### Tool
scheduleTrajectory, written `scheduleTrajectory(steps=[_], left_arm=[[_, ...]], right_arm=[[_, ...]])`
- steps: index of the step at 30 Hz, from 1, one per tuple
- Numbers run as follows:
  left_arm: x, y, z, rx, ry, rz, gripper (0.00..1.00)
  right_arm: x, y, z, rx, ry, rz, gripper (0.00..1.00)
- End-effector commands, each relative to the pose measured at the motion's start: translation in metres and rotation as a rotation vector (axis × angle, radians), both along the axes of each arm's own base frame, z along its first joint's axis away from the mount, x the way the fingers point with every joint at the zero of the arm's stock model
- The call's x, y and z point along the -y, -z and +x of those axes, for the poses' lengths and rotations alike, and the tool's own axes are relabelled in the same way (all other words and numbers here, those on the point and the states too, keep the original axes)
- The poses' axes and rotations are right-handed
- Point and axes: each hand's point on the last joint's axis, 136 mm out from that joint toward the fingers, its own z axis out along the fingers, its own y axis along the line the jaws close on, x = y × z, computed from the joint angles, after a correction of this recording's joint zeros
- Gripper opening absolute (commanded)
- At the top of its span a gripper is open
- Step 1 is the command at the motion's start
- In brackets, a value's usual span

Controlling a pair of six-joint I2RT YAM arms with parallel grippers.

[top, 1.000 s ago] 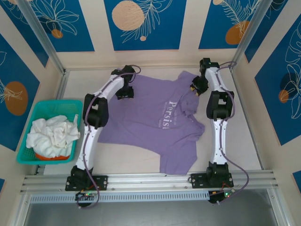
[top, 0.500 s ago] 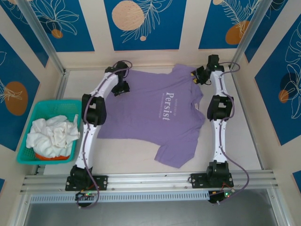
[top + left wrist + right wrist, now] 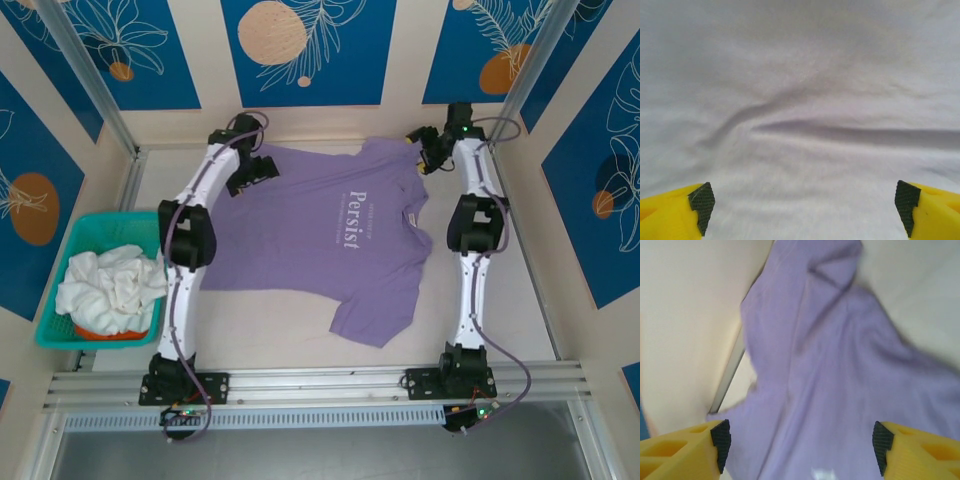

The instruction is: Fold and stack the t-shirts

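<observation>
table: pale top; work happens mid-table.
purple t-shirt: spread almost flat at centre, lettering side up. One sleeve points toward the near edge. A few shallow wrinkles; not folded yet.
teal basket: left of the table, well apart from the purple tee.
white t-shirts: crumpled heap inside the basket, untouched.
left gripper: over the far-left corner of the purple tee. Jaws wide apart, nothing between the pads. Left wrist view has flat fabric with one soft crease right under the fingers.
right gripper: at the far-right corner, by the back wall. Jaws wide apart, holding nothing. Right wrist view has the rumpled purple edge below and ahead of the fingers.
lettering: white, mid-chest, reads sideways from the near edge.
step, as judged: spreading looks done and both corners are let go; first fold is due.
next move calls for: pinch two matching edge points, one per arm. Lift only one layer and carry it across evenly so the fold line stays straight.
risk: far-right edge is bunched near the wall, so it could fold in crooked.
</observation>
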Motion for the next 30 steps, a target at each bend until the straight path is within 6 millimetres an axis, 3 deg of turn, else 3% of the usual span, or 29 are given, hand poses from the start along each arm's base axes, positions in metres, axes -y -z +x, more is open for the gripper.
scheduleTrajectory(steps=[1, 4, 7, 9, 11, 14, 17, 20, 23, 30], left_arm=[[-0.024, -0.047, -0.052, 0.048, -0.003, 0.074, 0.94], [-0.047, -0.021, -0.111, -0.043, -0.005, 0.118, 0.88], [-0.067, 0.006, -0.167, -0.136, -0.005, 0.133, 0.8], [-0.078, 0.015, -0.195, -0.167, -0.019, 0.135, 0.76], [-0.082, 0.025, -0.219, -0.202, -0.038, 0.11, 0.74], [-0.087, 0.036, -0.239, -0.229, -0.085, 0.096, 0.7], [-0.098, 0.044, -0.245, -0.228, -0.173, 0.111, 0.65], [-0.104, 0.059, -0.246, -0.242, -0.247, 0.063, 0.65], [-0.107, 0.07, -0.242, -0.267, -0.265, 0.054, 0.7], [-0.116, 0.093, -0.237, -0.303, -0.314, 0.04, 0.64]], right_arm=[[-0.024, -0.074, -0.079, 0.031, -0.05, -0.109, 0.77], [-0.052, -0.052, -0.162, -0.076, -0.055, -0.092, 0.75], [-0.083, -0.011, -0.253, -0.229, -0.112, -0.074, 0.7], [-0.096, 0.012, -0.309, -0.322, -0.169, -0.052, 0.69], [-0.096, 0.028, -0.367, -0.42, -0.166, -0.057, 0.68], [-0.1, 0.047, -0.43, -0.506, -0.157, -0.006, 0.58], [-0.097, 0.062, -0.468, -0.561, -0.16, -0.004, 0.53], [-0.104, 0.074, -0.488, -0.606, -0.182, 0.039, 0.49], [-0.1, 0.08, -0.503, -0.671, -0.207, -0.012, 0.52], [-0.1, 0.099, -0.506, -0.691, -0.229, -0.086, 0.53]])
